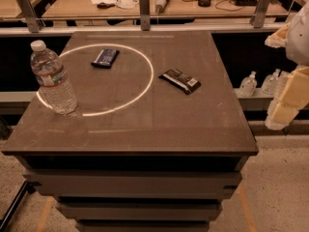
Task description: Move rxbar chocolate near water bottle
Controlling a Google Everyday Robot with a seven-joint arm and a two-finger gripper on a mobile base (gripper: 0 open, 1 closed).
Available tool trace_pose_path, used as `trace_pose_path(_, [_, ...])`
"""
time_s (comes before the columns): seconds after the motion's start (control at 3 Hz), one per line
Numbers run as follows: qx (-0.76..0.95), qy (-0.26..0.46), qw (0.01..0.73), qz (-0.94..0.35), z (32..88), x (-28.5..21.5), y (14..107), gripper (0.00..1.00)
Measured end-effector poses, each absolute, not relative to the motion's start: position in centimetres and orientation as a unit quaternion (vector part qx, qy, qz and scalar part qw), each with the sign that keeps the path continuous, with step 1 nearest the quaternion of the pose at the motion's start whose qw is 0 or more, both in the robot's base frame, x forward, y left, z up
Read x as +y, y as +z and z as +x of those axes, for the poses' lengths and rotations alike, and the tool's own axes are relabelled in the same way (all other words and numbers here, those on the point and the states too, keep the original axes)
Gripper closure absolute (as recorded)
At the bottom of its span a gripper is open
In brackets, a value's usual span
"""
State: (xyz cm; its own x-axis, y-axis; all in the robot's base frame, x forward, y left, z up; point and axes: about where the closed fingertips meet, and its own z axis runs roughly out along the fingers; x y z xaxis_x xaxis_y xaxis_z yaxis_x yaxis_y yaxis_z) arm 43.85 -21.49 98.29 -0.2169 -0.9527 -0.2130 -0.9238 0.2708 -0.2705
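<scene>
The rxbar chocolate (180, 80), a flat black wrapper with a white label patch at its right end, lies right of the middle of the dark table (145, 129). The water bottle (52, 79), clear and ribbed with a white cap and a white-and-red label band, stands upright near the table's left edge. The two are far apart. My gripper (282, 108) hangs at the right edge of the view, beyond the table's right side and well away from the bar, holding nothing that I can see.
A dark blue bar wrapper (105, 58) lies at the back left of the table, inside a bright ring of light (145, 88). Tiny clear bottles (248, 83) stand on a low shelf to the right. A railing and cluttered desks (145, 4) lie behind.
</scene>
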Motion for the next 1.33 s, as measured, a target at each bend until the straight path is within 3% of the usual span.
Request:
trace_pose_path(0.67, [0.774, -0.046, 0.175, -0.607, 44.6, -21.2, 98.7, 0.00])
trace_pose_path(1.33, [0.807, -0.022, 0.227, -0.545, 53.6, -19.0, 98.9, 0.00])
